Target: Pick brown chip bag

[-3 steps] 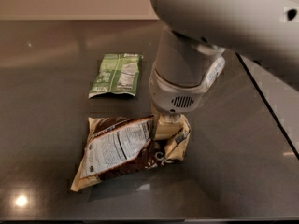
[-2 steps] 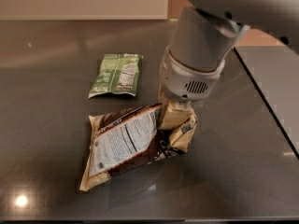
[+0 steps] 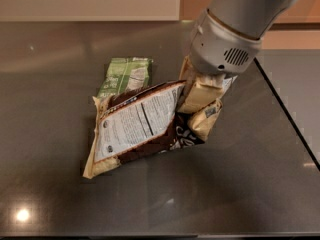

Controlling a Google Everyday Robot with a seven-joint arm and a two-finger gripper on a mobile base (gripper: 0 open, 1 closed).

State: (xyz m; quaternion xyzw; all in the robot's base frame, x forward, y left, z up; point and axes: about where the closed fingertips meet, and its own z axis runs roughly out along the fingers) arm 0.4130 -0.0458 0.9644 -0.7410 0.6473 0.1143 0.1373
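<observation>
The brown chip bag (image 3: 145, 126), dark brown with cream-yellow edges and a white label panel, is tilted up in the middle of the dark table. Its right end is raised and its lower-left corner is down near the table. My gripper (image 3: 200, 96) comes down from the grey arm at the upper right and is shut on the bag's right end. Its cream-coloured fingers (image 3: 196, 91) press into the crumpled bag edge.
A smaller green bag (image 3: 125, 75) lies flat just behind the brown one. The dark glossy table (image 3: 60, 184) has a seam running diagonally at the right (image 3: 287, 119). A pale wall runs along the back.
The gripper has lifted and moved up and right with the brown chip bag's right end, tilting the bag off the table. The green bag has not moved.
</observation>
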